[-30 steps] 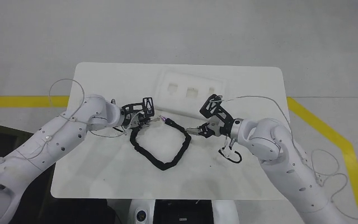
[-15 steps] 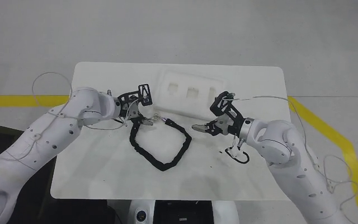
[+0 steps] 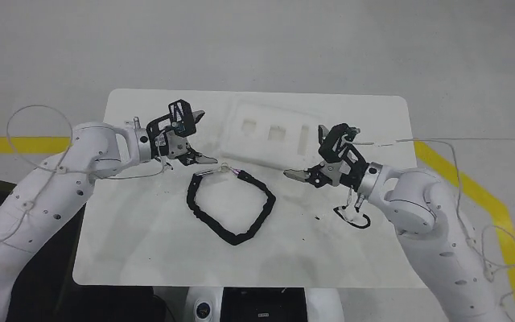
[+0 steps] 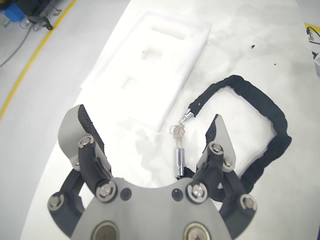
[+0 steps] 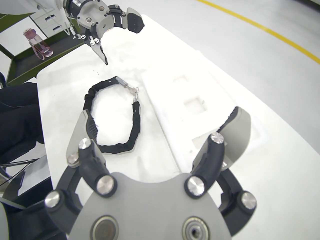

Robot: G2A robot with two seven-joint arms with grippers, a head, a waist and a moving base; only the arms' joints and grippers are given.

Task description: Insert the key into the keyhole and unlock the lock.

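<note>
A black fabric-covered chain lock point(image 3: 232, 211) lies in a loop at the middle of the table. Its silver lock cylinder point(image 4: 180, 159) has the key point(image 4: 179, 134) sticking out of its end, with a small key ring on it. The chain's other end, a metal pin point(image 4: 188, 115), lies just beside the key ring and apart from the cylinder. My left gripper point(image 3: 201, 141) hangs open to the left of the cylinder, holding nothing; its fingers point(image 4: 85, 126) straddle the lock from a distance. My right gripper point(image 3: 314, 157) stands open to the right of the loop, also with nothing in it.
A white foam tray point(image 3: 273, 133) with two square recesses and one long narrow slot lies at the back, just beyond the key point(image 5: 133, 90). A black cable loop point(image 3: 358, 219) hangs from the right arm's wrist. Beside the table's left edge a green cart carries a bottle point(image 5: 37, 43).
Both grippers have drawn away from the chain: the left one back and to the left from the lock end, the right one to the right. The chain lies still.
</note>
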